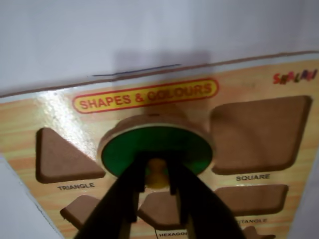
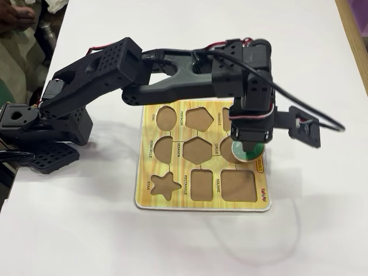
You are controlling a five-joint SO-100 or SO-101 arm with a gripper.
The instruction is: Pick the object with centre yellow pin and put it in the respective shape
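The yellow pin point(image 1: 157, 175) is clamped between the fingers of the pincer point(image 1: 158, 185), and by it the green disc point(image 1: 157, 151) is gripped, as seen in the wrist view. There the disc is held over the puzzle board point(image 1: 47, 112), partly covering the round recess between the triangle recess point(image 1: 62, 157) on the left and the square recess point(image 1: 256, 134) on the right. In the fixed view the disc point(image 2: 247, 155) is seen near the board's right edge.

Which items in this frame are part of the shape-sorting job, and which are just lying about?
Part of the job:
- green round piece with yellow pin
- gripper, shut on the pin
- shape board, its circle recess under the piece

Lying about:
- white table
- black cable
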